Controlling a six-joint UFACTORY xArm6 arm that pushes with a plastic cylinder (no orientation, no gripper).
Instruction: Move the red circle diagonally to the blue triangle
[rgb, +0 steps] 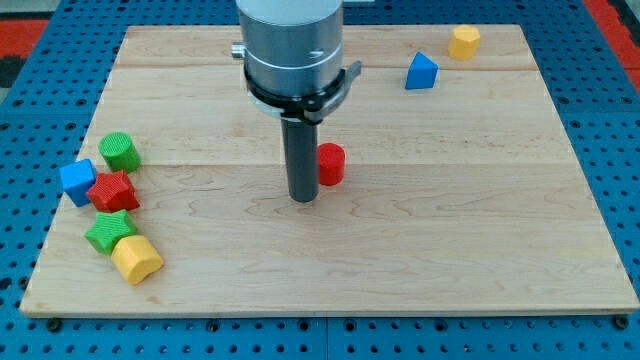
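Note:
The red circle (331, 164) sits near the middle of the wooden board. The blue triangle (421, 72) lies toward the view's top right, well apart from it. My tip (303, 198) rests on the board just to the left of and slightly below the red circle, touching or nearly touching its left side. The rod hides part of the circle's left edge.
A yellow block (464, 41) lies at the top right, beyond the blue triangle. At the left edge are a green circle (119, 152), a blue cube (77, 181), a red star (112, 191), a green star (109, 230) and a yellow cube (137, 259).

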